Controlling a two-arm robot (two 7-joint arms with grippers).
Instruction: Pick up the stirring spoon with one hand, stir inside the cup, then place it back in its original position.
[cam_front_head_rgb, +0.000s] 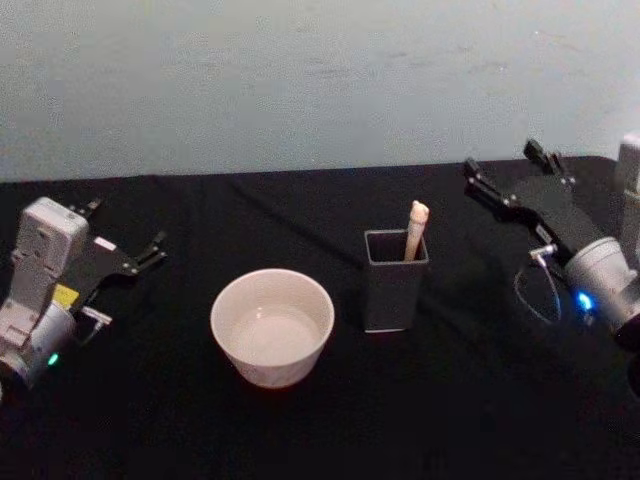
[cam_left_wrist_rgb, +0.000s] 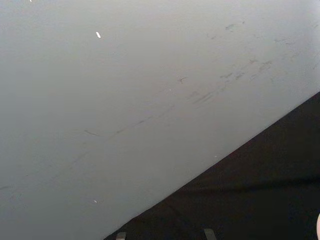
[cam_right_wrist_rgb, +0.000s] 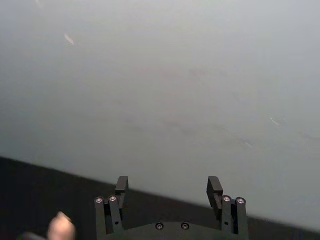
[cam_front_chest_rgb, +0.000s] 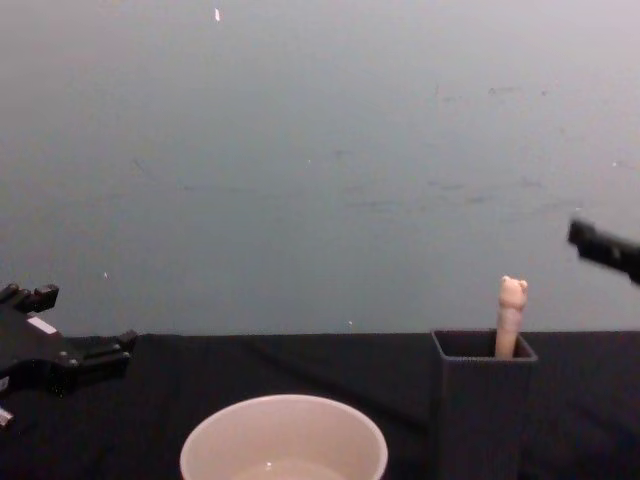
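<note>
The spoon stands in the holder, at 3 o'clock from the cup. Right end effector is open, empty; approach from above, pinch the handle, lift vertically. Left end effector idles, spread.

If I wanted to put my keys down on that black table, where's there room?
Bare cloth lies in front of the cup and the holder, behind them toward the wall, and between the cup and the left tool. The tightest spot is the narrow gap between cup and holder. The open right tool hovers at the far right.
</note>
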